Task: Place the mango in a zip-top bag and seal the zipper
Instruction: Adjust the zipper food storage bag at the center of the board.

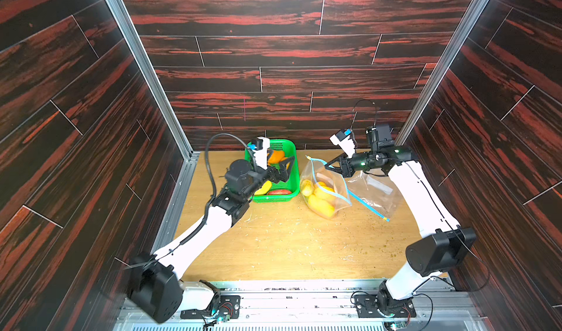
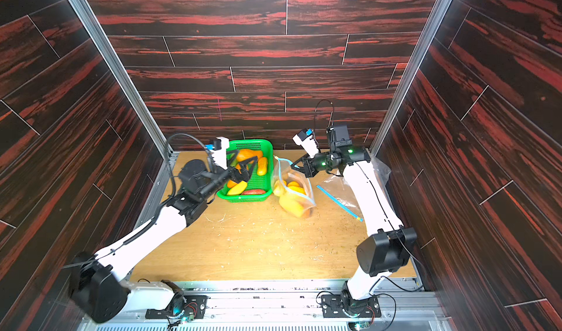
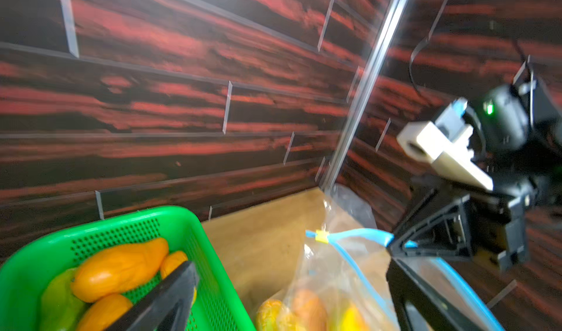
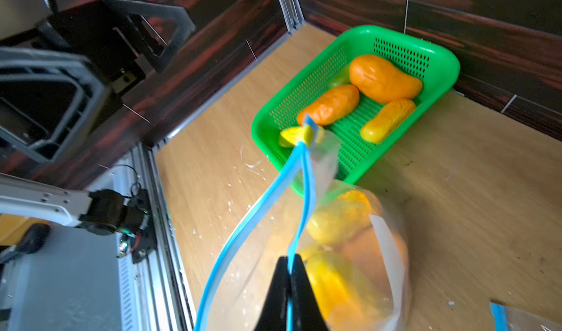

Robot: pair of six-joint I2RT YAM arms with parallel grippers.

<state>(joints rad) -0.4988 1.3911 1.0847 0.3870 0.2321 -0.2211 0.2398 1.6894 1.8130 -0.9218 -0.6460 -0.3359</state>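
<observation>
Two fingers of the right gripper (image 4: 290, 264) are pinched together on the blue zipper strip (image 4: 310, 186), lifting one lip of the zip-top bag (image 1: 322, 192). The bag stands just beside the green basket (image 1: 273, 199) and has yellow mangoes inside. Over the basket, the left gripper (image 1: 284, 166) hangs empty with its fingers wide apart. An orange mango (image 4: 383, 78) lies crosswise at the basket's far end, so the left arm looks nearer.
</observation>
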